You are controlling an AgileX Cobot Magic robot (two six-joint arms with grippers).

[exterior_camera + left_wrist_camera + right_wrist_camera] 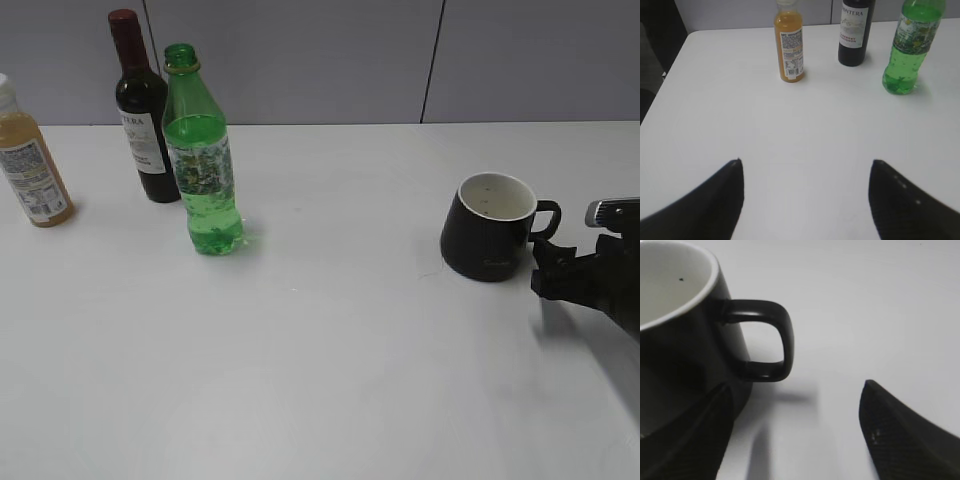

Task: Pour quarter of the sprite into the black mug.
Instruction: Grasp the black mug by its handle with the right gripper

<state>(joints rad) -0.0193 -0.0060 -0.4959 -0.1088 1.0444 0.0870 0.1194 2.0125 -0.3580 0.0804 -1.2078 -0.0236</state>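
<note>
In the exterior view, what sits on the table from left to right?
Orange-juice bottle → wine bottle → sprite → black mug → right gripper at the right edge.

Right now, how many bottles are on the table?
3, all at the far left: the orange-juice bottle outermost, the wine bottle beside it, the sprite just in front. None appear hidden.

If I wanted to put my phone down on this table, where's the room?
The widest bare patch lies between the sprite and the black mug, and it runs across the whole front of the table. The back left is crowded: juice bottle, wine bottle and sprite stand close together. Right of the mug, the right gripper sits by the handle.
</note>
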